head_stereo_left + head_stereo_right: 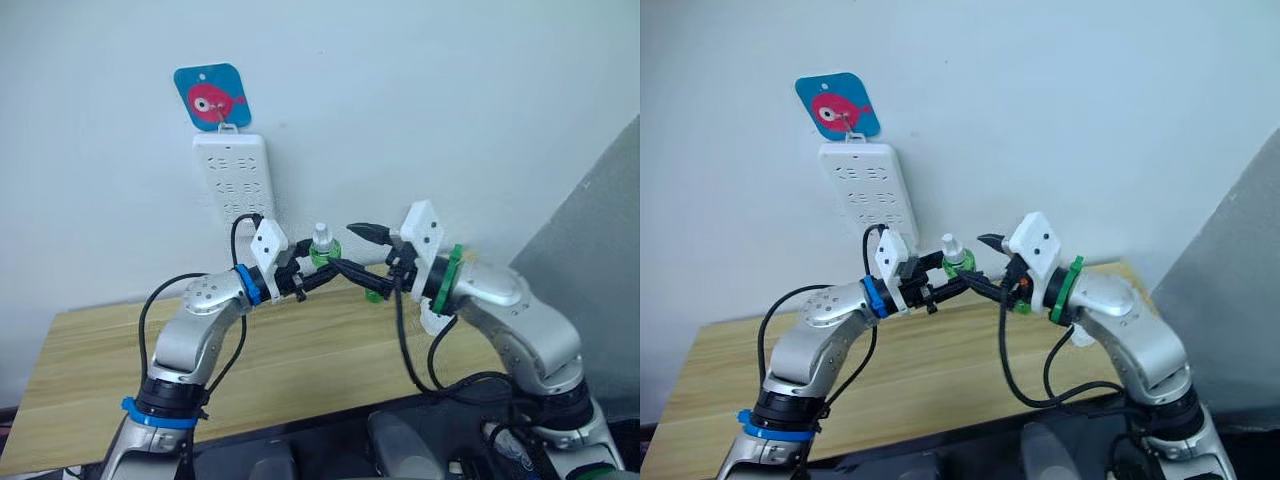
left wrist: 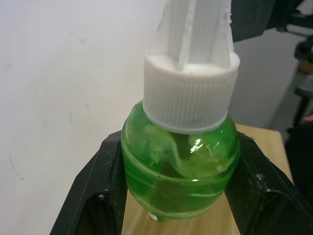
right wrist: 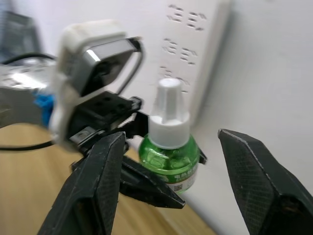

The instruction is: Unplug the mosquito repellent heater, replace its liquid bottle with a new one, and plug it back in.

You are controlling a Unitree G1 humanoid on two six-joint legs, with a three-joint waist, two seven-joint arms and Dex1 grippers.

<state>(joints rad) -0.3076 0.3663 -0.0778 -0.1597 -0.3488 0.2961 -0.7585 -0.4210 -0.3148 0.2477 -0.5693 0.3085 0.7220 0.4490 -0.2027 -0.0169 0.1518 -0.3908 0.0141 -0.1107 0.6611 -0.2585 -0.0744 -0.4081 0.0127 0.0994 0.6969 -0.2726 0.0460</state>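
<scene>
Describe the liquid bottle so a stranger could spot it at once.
Find the white power strip hanging on the wall under a blue fish tag. Just below it, the left gripper holds a small bottle upright. It is clear green with a white ribbed cap.

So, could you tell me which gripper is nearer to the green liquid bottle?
Left. The left gripper is clamped on the green liquid bottle; the right gripper is open, just beside it, not touching.
</scene>
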